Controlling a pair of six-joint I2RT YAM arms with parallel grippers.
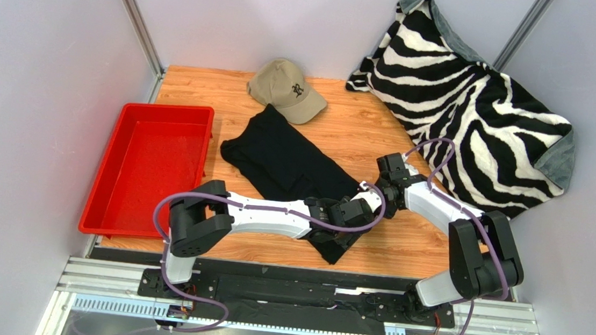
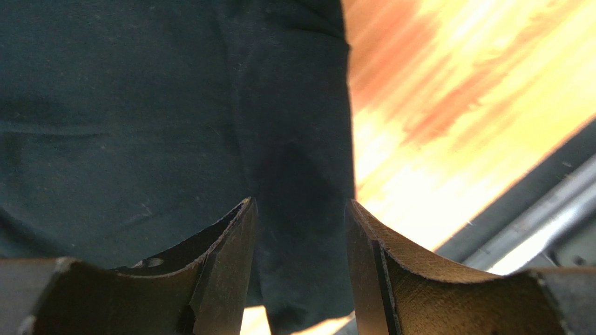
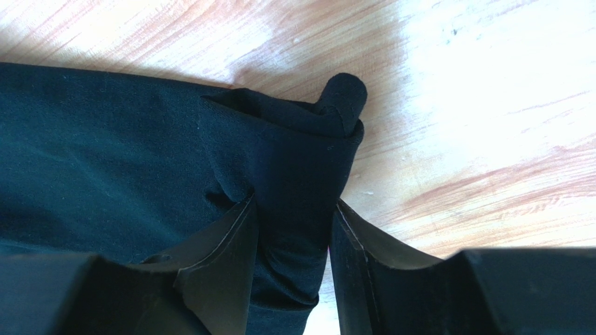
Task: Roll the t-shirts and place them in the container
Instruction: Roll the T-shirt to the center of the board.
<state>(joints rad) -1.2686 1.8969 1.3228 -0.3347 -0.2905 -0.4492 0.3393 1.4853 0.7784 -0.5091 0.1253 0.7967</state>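
Black soft cotton short-sleeved t-shirt [image 1: 285, 162], folded lengthwise, laid diagonally on wooden table [image 1: 362, 124]. Edge fold clenched by right gripper [image 3: 294, 209], likely for starting roll; left gripper [image 2: 301, 209] held unclenched above cloth.

I see a black shirt [image 1: 285, 162], a red tray [image 1: 152, 163], a tan cap [image 1: 286, 91], a blanket [image 1: 476, 110] with black-and-white zebra stripes, and an orange-brown wood-grain table [image 1: 361, 128].

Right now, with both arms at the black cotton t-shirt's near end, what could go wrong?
Only the right gripper pinches a bunched fold of the black cotton t-shirt; the left gripper stands open, so the roll may skew. The shirt's near end lies by the front edge of the wooden table and could slide off.
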